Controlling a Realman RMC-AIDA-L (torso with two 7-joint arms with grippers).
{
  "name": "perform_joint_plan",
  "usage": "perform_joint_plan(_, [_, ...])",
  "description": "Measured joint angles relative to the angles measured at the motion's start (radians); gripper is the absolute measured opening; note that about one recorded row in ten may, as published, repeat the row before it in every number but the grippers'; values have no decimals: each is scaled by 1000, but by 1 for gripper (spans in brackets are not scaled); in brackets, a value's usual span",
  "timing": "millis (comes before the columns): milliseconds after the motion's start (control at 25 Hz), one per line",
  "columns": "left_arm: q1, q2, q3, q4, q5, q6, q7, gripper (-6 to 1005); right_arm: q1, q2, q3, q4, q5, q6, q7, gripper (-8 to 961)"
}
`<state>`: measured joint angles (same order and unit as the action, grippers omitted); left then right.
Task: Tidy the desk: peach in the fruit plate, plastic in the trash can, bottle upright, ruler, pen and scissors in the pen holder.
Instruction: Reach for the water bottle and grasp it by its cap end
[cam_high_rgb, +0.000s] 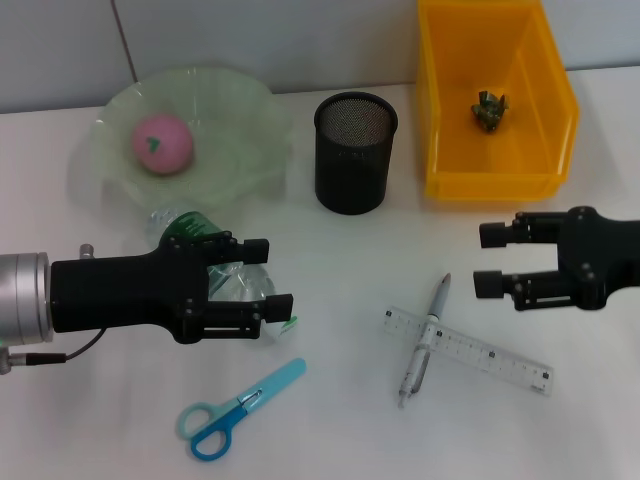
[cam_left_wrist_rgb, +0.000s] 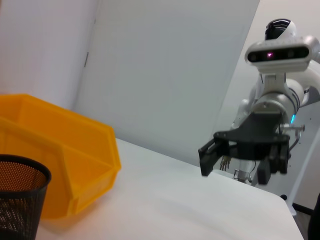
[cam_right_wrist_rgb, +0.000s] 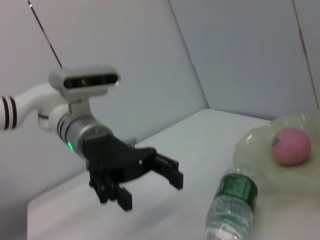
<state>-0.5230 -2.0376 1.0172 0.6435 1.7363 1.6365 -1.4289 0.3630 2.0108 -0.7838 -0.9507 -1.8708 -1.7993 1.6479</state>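
Desk (cam_high_rgb: 330, 440) — left hand (cam_high_rgb: 268, 272) over bottle (cam_high_rgb: 228, 272).

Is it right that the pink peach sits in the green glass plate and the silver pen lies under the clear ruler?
Not quite. The pink peach does sit in the green glass plate, but the head view shows the silver pen lying across the top of the clear ruler, not under it.

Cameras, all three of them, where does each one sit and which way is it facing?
Head view: on the head, looking down at the table; both arms show, left end effector over the lying bottle, right end effector open.
Left wrist view: faces across the table to the right end effector, the robot's head behind.
Right wrist view: faces the left end effector, bottle, peach.
Shared by head and left wrist views: yellow bin.
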Motion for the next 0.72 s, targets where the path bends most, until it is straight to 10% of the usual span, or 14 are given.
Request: perform_joint_plan(720, [5,5,10,5,6,13,5,779,-6,9,2,68,-116,21,-147,759])
